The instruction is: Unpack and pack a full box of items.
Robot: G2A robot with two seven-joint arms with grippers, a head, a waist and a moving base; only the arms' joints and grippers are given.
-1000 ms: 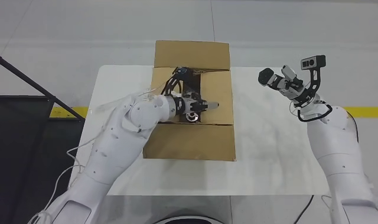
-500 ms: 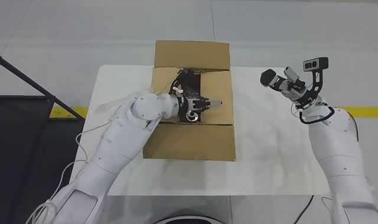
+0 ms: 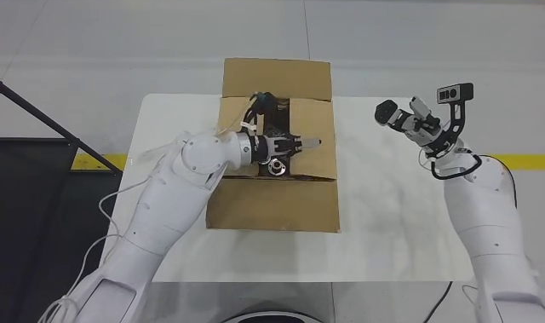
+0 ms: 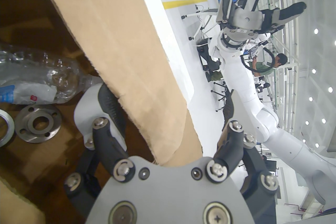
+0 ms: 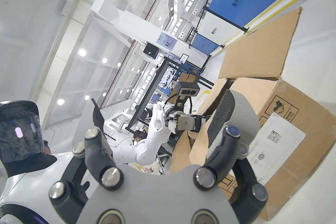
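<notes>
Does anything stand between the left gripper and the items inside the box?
Yes. A cardboard flap passes between the open fingers of the left gripper. The plastic bottle and metal flange lie beyond the inner finger, nothing visible between.

I count one brown cardboard box (image 3: 272, 205) at the centre of the top frame, standing on one white table (image 3: 383, 229). Inside the box there is one crumpled clear plastic bottle (image 4: 34, 70), one round grey metal flange (image 4: 38, 124) just beside it, and part of one silver metal ring (image 4: 4, 128) next to the flange. My grippers are two: my left gripper (image 3: 298, 144) mid-frame, my right gripper (image 3: 393, 114) upper right.
</notes>
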